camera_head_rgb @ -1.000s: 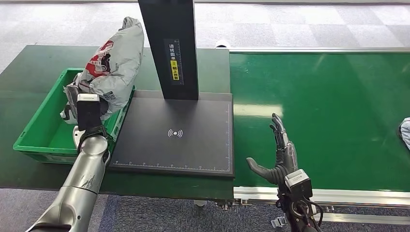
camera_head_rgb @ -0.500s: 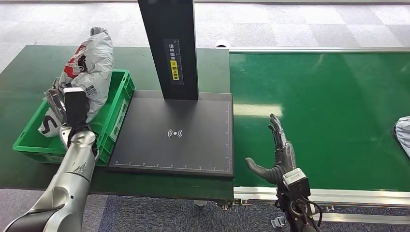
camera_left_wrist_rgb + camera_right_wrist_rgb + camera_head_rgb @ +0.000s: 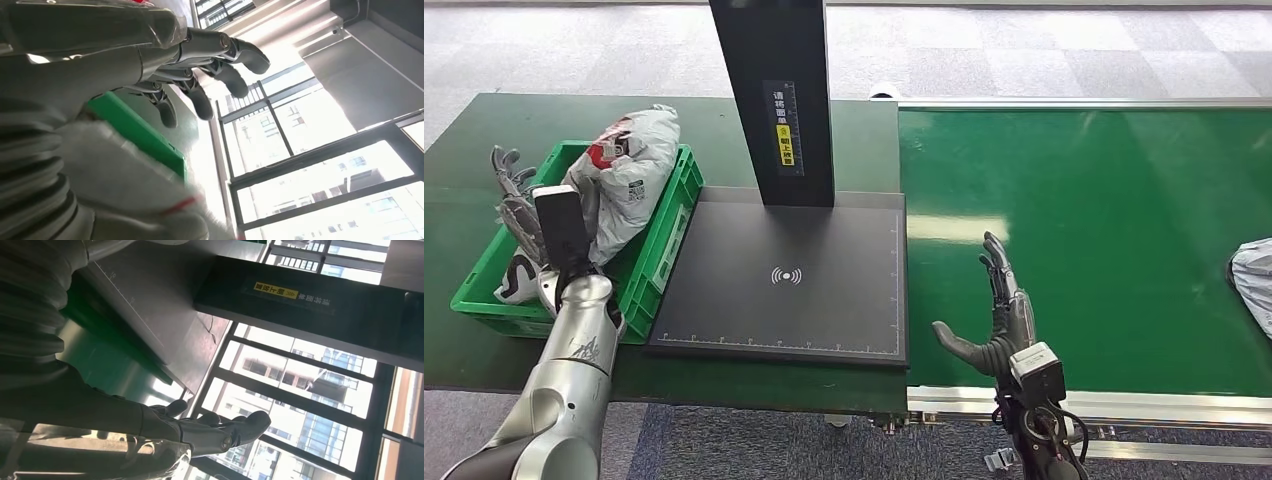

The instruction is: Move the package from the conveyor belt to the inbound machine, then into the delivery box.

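A grey package (image 3: 629,175) is seen lying in the green box (image 3: 663,255), propped against the box's wall on the scanner side, the delivery step judged all but done. Over the box's left wall, the left hand (image 3: 512,195) is held spread and empty. The scanner plate (image 3: 824,300) stands between the box and the belt (image 3: 1104,230), where the right hand (image 3: 996,320) is held spread. A second parcel (image 3: 1252,280) at the belt's far edge is judged the next pick.
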Controlling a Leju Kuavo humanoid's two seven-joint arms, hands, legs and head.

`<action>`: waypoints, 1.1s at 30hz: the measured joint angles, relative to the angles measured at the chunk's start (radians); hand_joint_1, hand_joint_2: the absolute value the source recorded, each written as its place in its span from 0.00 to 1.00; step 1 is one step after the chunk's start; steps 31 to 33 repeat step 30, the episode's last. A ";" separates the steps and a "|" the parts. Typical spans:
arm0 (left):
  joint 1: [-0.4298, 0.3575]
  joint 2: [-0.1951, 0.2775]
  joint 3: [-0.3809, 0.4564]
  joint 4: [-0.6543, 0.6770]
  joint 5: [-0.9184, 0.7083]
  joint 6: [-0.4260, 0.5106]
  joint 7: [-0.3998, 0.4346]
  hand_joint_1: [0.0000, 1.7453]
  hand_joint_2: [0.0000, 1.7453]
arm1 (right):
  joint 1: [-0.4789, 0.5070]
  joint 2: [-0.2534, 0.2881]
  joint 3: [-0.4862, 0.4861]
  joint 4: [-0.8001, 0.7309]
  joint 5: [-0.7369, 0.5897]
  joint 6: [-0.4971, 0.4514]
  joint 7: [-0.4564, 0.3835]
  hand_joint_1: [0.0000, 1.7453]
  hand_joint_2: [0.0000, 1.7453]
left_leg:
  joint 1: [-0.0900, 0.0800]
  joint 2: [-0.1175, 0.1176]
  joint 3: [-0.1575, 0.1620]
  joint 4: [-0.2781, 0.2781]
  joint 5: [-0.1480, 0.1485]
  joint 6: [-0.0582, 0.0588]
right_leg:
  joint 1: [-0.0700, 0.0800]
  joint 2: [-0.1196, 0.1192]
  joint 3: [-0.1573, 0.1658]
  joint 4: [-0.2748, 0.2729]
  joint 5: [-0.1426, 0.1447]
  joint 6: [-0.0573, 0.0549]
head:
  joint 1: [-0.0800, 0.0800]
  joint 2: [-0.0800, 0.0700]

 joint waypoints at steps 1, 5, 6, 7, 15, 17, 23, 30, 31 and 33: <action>0.000 -0.001 -0.001 0.000 0.005 0.000 0.000 0.00 1.00 | -0.001 0.000 0.000 0.001 -0.001 0.000 0.000 0.00 1.00 | 0.000 0.000 0.000 0.000 0.000 0.000 | 0.000 0.000 0.000 0.000 0.000 0.000 | 0.000 0.000; 0.001 -0.003 -0.004 -0.002 0.028 0.000 -0.001 0.00 1.00 | -0.004 0.000 0.000 0.004 -0.007 0.000 0.000 0.00 1.00 | 0.000 0.000 0.000 0.000 0.000 0.000 | 0.000 0.000 0.000 0.000 0.000 0.000 | 0.000 0.000; 0.001 -0.003 -0.005 -0.005 0.032 0.000 -0.002 0.00 1.00 | -0.004 0.000 0.000 0.004 -0.009 -0.001 0.000 0.00 1.00 | 0.000 0.000 0.000 0.000 0.000 0.000 | 0.000 0.000 0.000 0.000 0.000 0.000 | 0.000 0.000; 0.003 -0.003 -0.005 -0.010 0.035 0.000 -0.002 0.00 1.00 | -0.005 0.000 0.000 0.005 -0.012 -0.003 0.000 0.00 1.00 | 0.000 0.000 0.000 0.000 0.000 0.000 | 0.000 0.000 0.000 0.000 0.000 0.000 | 0.000 0.000; 0.058 -0.021 0.001 -0.191 0.072 0.000 -0.003 0.00 1.00 | -0.007 -0.003 0.000 0.006 -0.028 -0.011 0.000 0.00 1.00 | 0.000 0.000 0.000 0.000 0.000 0.000 | 0.000 0.000 0.000 0.000 0.000 0.000 | 0.000 0.000; 0.083 -0.031 0.001 -0.279 0.087 0.000 -0.003 0.00 1.00 | -0.009 -0.005 0.000 0.006 -0.031 -0.012 0.000 0.00 1.00 | 0.000 0.000 0.000 0.000 0.000 0.000 | 0.000 0.000 0.000 0.000 0.000 0.000 | 0.000 0.000; 0.136 -0.057 -0.004 -0.477 0.108 0.000 -0.003 0.00 1.00 | -0.010 -0.010 0.000 0.006 -0.036 -0.018 0.000 0.00 1.00 | 0.000 0.000 0.000 0.000 0.000 0.000 | 0.000 0.000 0.000 0.000 0.000 0.000 | 0.000 0.000; 0.190 -0.075 -0.043 -0.646 0.143 0.000 -0.003 0.00 1.00 | -0.008 -0.016 0.000 0.006 -0.049 -0.027 0.000 0.00 1.00 | 0.000 0.000 0.000 0.000 0.000 0.000 | 0.000 0.000 0.000 0.000 0.000 0.000 | 0.000 0.000; 0.190 -0.075 -0.043 -0.646 0.143 0.000 -0.003 0.00 1.00 | -0.008 -0.016 0.000 0.006 -0.049 -0.027 0.000 0.00 1.00 | 0.000 0.000 0.000 0.000 0.000 0.000 | 0.000 0.000 0.000 0.000 0.000 0.000 | 0.000 0.000; 0.190 -0.075 -0.043 -0.646 0.143 0.000 -0.003 0.00 1.00 | -0.008 -0.016 0.000 0.006 -0.049 -0.027 0.000 0.00 1.00 | 0.000 0.000 0.000 0.000 0.000 0.000 | 0.000 0.000 0.000 0.000 0.000 0.000 | 0.000 0.000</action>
